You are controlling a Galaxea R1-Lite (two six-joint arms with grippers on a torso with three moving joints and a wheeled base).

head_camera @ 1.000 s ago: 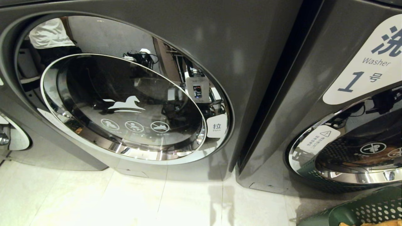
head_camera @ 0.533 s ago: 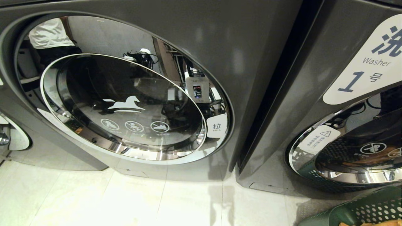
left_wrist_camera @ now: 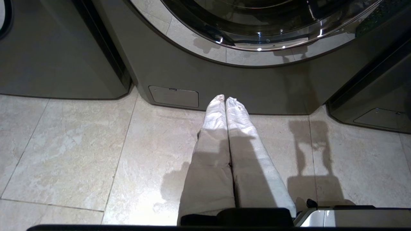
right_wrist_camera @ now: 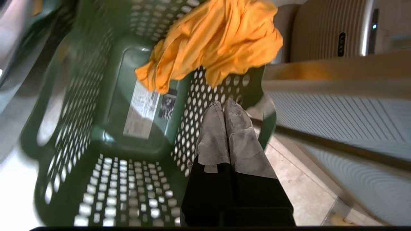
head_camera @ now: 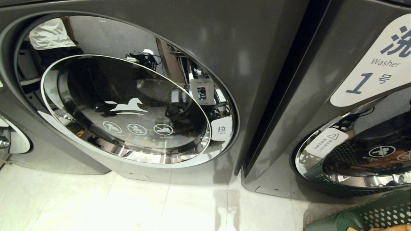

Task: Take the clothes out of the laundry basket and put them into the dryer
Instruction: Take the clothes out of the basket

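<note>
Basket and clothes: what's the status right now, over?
Right gripper shut, empty, above green basket. Orange cloth draped on basket rim. Left gripper shut, parked over floor. Dryer door closed.

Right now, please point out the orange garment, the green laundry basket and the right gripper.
orange garment [right_wrist_camera: 218,35], right wrist view, middle of the crumpled cloth.
green laundry basket [right_wrist_camera: 106,179], right wrist view, perforated wall.
right gripper [right_wrist_camera: 224,107], right wrist view, where the shut fingertips meet.

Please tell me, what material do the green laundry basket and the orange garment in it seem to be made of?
The laundry basket looks like moulded plastic, dark green with a slight gloss: its walls carry regular rows of punched holes. The orange garment seems a thin, soft knit, perhaps cotton jersey: matte, with loose folds and creases. The exact fibre cannot be told.
</note>
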